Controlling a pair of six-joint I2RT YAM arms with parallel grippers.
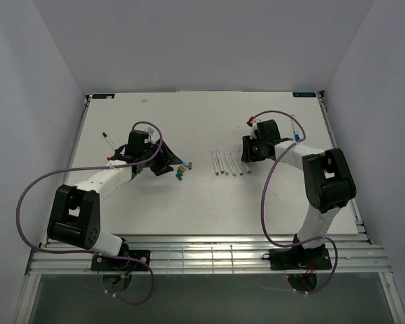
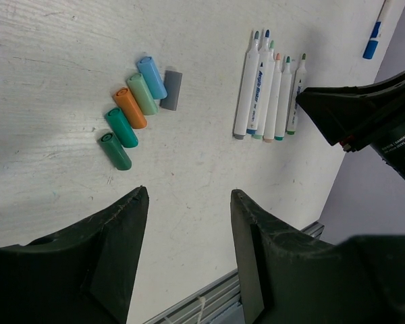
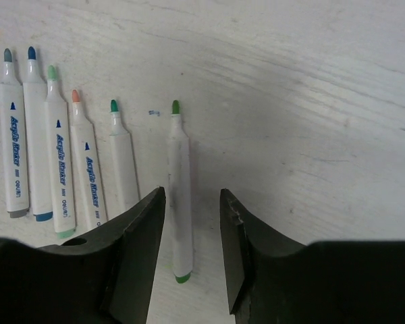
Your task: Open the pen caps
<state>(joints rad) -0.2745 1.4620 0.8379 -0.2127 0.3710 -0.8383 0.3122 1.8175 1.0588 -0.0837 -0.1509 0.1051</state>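
Several uncapped white pens (image 3: 59, 158) lie in a row with their coloured tips pointing away; they also show in the top view (image 1: 227, 163) and the left wrist view (image 2: 264, 91). The rightmost, green-tipped pen (image 3: 179, 196) lies a little apart on the table, between the fingers of my right gripper (image 3: 192, 197), which is open and just above it. Several loose pen caps (image 2: 136, 108), blue, grey, light green, orange, teal and green, lie in a cluster; they also show in the top view (image 1: 182, 169). My left gripper (image 2: 189, 202) is open and empty, just left of the caps.
A capped pen with a blue cap (image 2: 376, 30) lies at the far right (image 1: 295, 133). A black-capped pen (image 1: 106, 140) lies far left. A small red item (image 1: 248, 122) sits behind the right gripper (image 1: 246, 152). The table's metal front rail (image 2: 209, 304) is near.
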